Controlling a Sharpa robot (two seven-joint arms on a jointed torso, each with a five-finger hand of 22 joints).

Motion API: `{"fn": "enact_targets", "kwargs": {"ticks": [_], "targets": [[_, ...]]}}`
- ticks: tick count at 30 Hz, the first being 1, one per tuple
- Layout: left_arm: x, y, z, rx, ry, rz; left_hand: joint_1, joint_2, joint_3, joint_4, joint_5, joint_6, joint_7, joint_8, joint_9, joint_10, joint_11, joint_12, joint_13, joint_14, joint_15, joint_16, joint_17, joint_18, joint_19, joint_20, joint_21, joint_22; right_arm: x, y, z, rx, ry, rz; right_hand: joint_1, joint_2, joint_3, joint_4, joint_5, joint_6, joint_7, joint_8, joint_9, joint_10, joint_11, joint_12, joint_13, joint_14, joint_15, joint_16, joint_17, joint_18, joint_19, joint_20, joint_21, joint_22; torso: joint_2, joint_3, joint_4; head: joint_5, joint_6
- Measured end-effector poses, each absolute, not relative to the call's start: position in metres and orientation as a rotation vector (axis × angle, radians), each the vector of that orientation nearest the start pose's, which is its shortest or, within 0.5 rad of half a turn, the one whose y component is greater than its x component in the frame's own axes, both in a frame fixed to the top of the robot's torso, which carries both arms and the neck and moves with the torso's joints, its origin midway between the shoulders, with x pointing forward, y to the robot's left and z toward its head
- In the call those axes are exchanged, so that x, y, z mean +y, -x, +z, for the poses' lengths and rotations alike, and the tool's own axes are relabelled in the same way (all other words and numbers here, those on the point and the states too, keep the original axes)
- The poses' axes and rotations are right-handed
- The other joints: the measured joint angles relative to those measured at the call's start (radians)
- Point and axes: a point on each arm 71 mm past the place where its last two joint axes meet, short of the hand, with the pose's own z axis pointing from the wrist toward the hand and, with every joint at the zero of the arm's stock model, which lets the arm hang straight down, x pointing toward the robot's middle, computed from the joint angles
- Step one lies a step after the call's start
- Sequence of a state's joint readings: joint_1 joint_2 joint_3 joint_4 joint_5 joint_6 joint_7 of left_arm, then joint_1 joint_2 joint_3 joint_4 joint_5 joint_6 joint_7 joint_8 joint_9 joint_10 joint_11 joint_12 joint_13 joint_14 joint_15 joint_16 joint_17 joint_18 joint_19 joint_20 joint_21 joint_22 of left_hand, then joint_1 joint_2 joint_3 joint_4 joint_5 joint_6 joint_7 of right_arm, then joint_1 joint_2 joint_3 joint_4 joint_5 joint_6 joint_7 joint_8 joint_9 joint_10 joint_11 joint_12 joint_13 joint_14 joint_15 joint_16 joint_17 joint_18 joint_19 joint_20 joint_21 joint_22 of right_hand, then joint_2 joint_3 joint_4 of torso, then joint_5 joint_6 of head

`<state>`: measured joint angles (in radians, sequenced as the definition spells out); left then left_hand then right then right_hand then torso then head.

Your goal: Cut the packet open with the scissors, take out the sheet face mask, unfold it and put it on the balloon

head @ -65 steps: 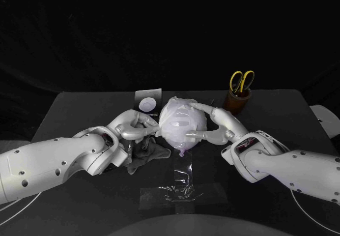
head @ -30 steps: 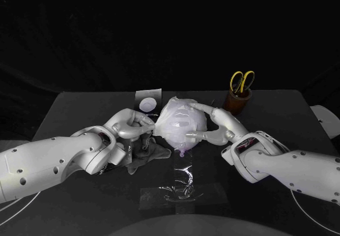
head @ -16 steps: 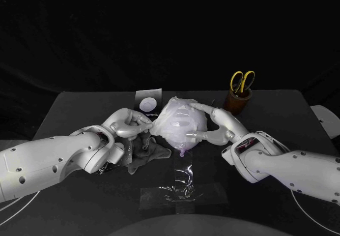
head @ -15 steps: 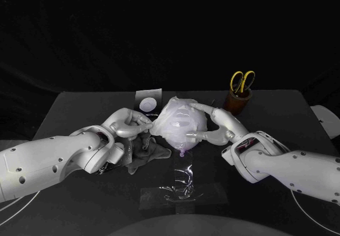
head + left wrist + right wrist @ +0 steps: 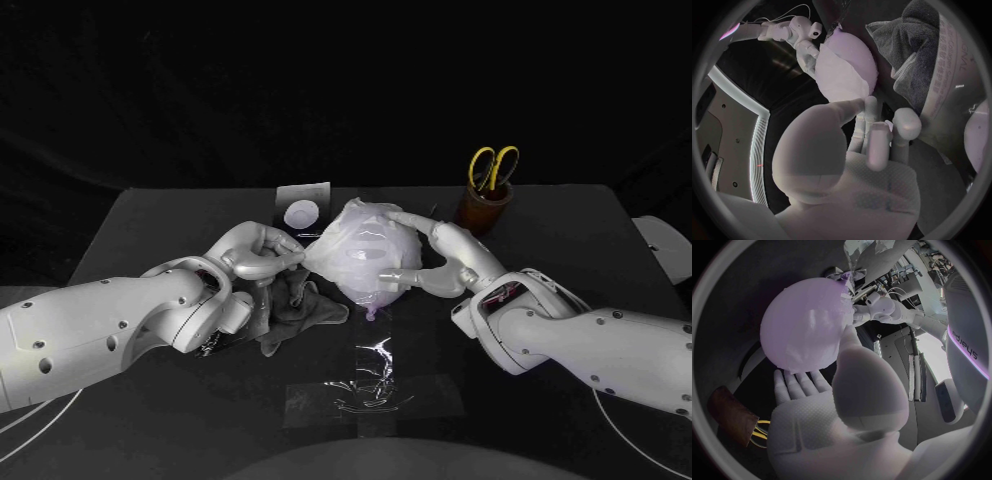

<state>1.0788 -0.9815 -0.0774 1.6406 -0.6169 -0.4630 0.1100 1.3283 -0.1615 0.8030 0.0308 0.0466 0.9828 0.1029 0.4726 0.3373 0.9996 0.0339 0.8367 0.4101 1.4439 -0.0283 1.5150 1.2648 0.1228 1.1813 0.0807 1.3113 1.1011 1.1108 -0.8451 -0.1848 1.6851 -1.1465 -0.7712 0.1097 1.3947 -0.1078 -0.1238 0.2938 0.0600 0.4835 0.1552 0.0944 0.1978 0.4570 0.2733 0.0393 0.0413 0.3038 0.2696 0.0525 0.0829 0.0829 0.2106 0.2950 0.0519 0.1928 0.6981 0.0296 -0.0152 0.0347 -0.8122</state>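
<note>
the balloon (image 5: 369, 288) sits at the middle of the counter (image 5: 577, 240), with the sheet mask (image 5: 361, 245) spread over its upper face. the right hand (image 5: 440, 258) clasps the balloon from 3 o'clock, fingers over the top and thumb on the lower side; the right wrist view shows its fingers and thumb against the balloon. the left hand (image 5: 257, 250) is at 9 o'clock of the balloon, fingers drawn in, thumb and a fingertip (image 5: 871, 107) closed on the mask's edge. a grey cloth (image 5: 303, 310) lies at 7 o'clock of the balloon, just beside the left wrist. the packet (image 5: 300, 208) is at 11 o'clock. the yellow-handled scissors (image 5: 493, 165) stand in a brown cup (image 5: 483, 208) at 1 o'clock. a crumpled clear film (image 5: 368, 375) lies at 6 o'clock, apart from the balloon.
</note>
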Motion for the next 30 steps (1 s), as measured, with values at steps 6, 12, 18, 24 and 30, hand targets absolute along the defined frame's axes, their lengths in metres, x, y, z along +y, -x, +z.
{"fn": "enact_targets", "kwargs": {"ticks": [6,12,18,24,30], "targets": [[0.246,-0.436,-0.243,1.749,0.790,-1.007,-0.029,-0.029,0.068,-0.025,0.000,0.011,-0.008,0.011,0.000,0.002,-0.002,0.018,0.014,0.005,-0.005,0.004,0.005,0.000,0.000,0.000,0.005,0.003,-0.165,-0.413,-0.231,1.474,-0.145,1.003,0.000,0.000,0.000,0.000,0.000,0.000,0.000,0.000,0.001,0.000,0.000,-0.002,0.000,0.000,0.000,0.000,0.000,0.000,0.000,0.000,0.000,0.000,0.000,-0.0003,0.0001,0.001,0.001],[0.248,-0.435,-0.248,1.783,0.883,-0.978,-0.077,-0.053,0.138,-0.068,0.001,0.020,-0.014,0.033,0.000,0.005,-0.009,0.037,0.030,0.011,-0.011,0.006,0.017,0.000,-0.006,-0.006,0.011,0.003,-0.164,-0.413,-0.231,1.475,-0.143,1.005,0.000,0.000,0.000,0.000,0.000,-0.001,-0.001,0.000,0.001,0.000,0.000,-0.002,0.000,0.000,0.000,0.000,0.000,0.000,0.000,0.000,0.000,0.000,0.000,-0.0005,0.0000,0.002,0.001],[0.248,-0.434,-0.251,1.816,0.960,-0.961,-0.087,-0.055,0.147,-0.077,0.007,0.022,-0.013,0.033,0.000,0.003,-0.011,0.038,0.032,0.011,-0.011,0.008,0.023,0.000,-0.006,-0.006,0.011,0.003,-0.164,-0.413,-0.231,1.475,-0.142,1.007,0.000,0.000,0.000,0.000,0.000,0.002,0.002,0.000,0.001,0.000,0.000,-0.003,0.000,0.000,0.000,0.000,0.000,0.000,0.000,0.000,0.000,0.000,0.000,-0.0005,0.0006,0.004,0.001],[0.248,-0.433,-0.254,1.840,1.013,-0.951,-0.088,-0.056,0.151,-0.080,0.007,0.022,-0.013,0.033,0.000,0.003,-0.011,0.038,0.032,0.018,-0.011,0.008,0.035,0.000,-0.006,-0.006,0.011,0.005,-0.163,-0.413,-0.231,1.476,-0.141,1.008,0.000,0.000,0.000,0.000,0.000,0.002,0.002,-0.001,0.000,0.000,0.000,-0.003,0.000,0.000,0.000,0.000,0.000,0.000,0.000,0.000,0.000,0.000,0.000,-0.0006,0.0006,0.004,0.001],[0.247,-0.432,-0.255,1.850,1.033,-0.949,-0.105,-0.044,0.154,-0.079,0.007,-0.017,-0.001,0.017,0.053,0.001,-0.009,0.038,0.032,0.020,-0.009,0.015,0.043,0.000,-0.017,-0.013,0.008,-0.010,-0.163,-0.413,-0.231,1.476,-0.140,1.009,0.000,0.000,0.000,0.000,0.000,0.002,0.002,-0.001,0.000,0.000,0.000,-0.004,0.000,0.000,0.000,0.000,0.000,0.000,0.000,0.000,0.000,0.000,0.000,-0.0005,0.0006,0.004,0.002]]}}
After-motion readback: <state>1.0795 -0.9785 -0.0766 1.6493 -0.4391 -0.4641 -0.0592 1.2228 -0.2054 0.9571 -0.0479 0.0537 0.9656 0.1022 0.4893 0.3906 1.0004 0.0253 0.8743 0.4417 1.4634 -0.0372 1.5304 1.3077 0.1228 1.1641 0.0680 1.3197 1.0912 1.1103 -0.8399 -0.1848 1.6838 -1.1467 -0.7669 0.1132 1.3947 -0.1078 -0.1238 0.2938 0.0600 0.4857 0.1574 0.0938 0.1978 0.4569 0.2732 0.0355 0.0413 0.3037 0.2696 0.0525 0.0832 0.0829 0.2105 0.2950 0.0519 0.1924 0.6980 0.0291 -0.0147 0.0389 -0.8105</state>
